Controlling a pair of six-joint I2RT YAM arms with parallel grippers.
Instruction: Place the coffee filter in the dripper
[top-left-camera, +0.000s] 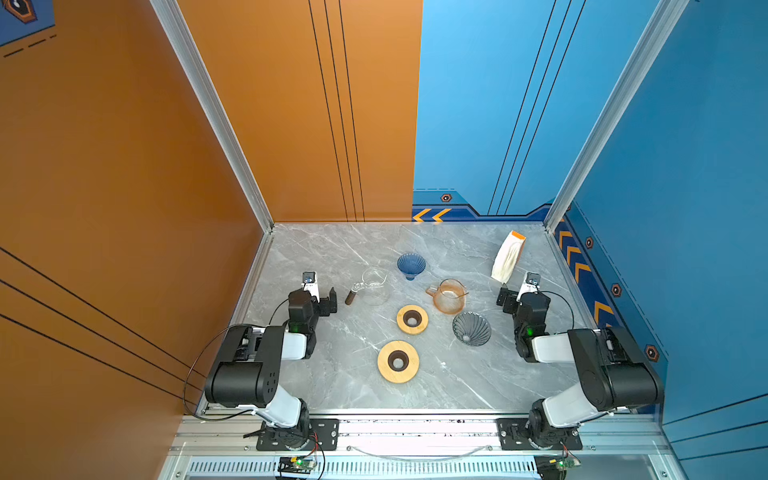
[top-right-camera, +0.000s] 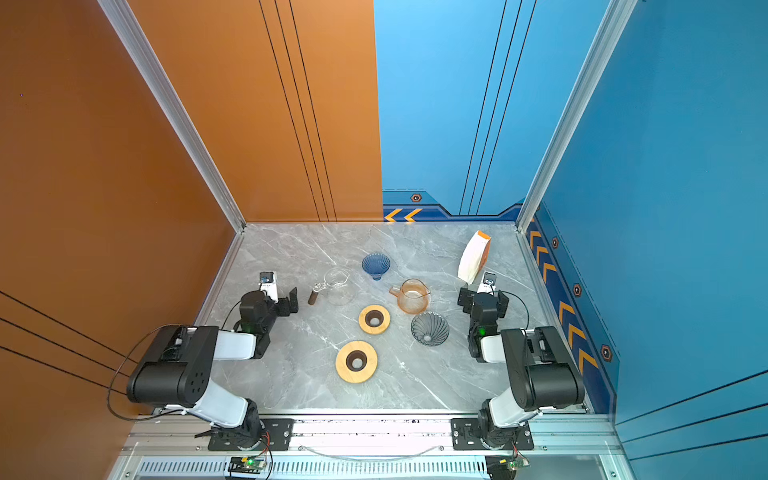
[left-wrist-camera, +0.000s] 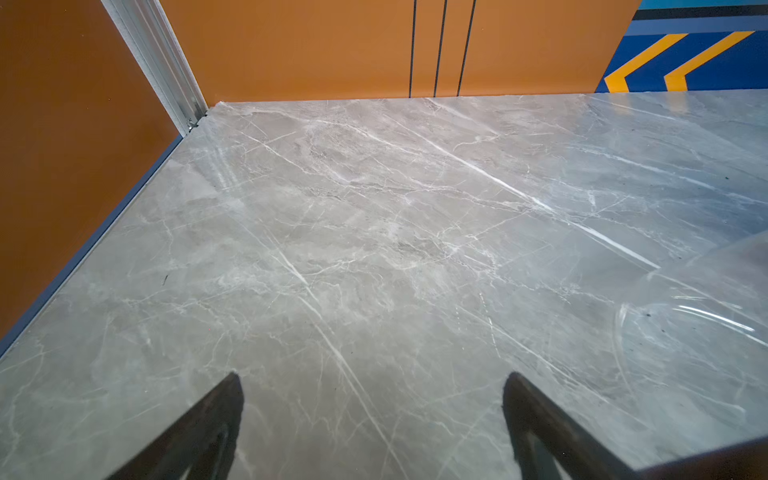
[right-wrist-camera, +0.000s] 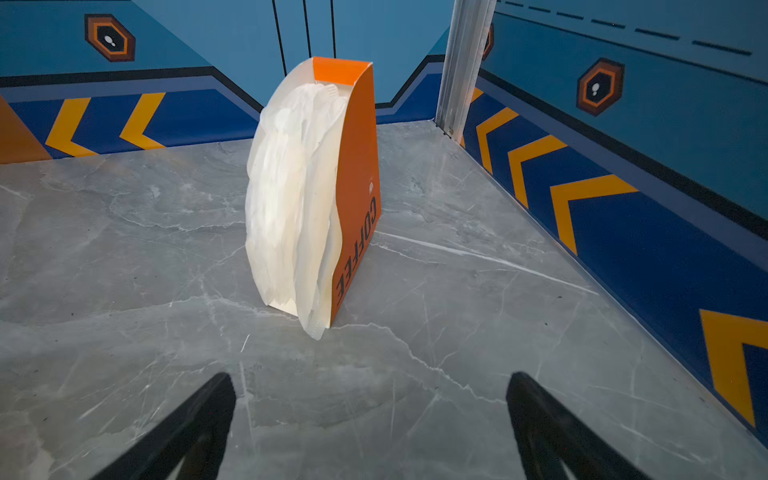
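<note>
Coffee filters (right-wrist-camera: 291, 199): white stack, upright in an orange holder (right-wrist-camera: 358, 166) lettered COFFEE, at the far right of the worktop (top-left-camera: 332, 249), near the back corner.
Blue dripper (top-left-camera: 411, 265): upright, mouth up, behind the middle of the worktop, well apart from the filters.
Grey glass dripper (top-left-camera: 471, 328): ribbed inside turned towards the top views, just in front of the amber server (top-left-camera: 449, 296), nearer the right arm.
Clear server (top-left-camera: 375, 286): left of the blue dripper, dark handle pointing towards the left arm.
Wooden rings: two, lying flat near the middle; smaller ring (top-left-camera: 412, 319) just behind the larger ring (top-left-camera: 398, 360).
Left gripper (left-wrist-camera: 372, 384): jaws wide apart, nothing between them, over bare worktop beside the clear server.
Right gripper (right-wrist-camera: 371, 384): jaws wide apart, nothing held, aimed at the filter stack and stopped short of it, not touching.
</note>
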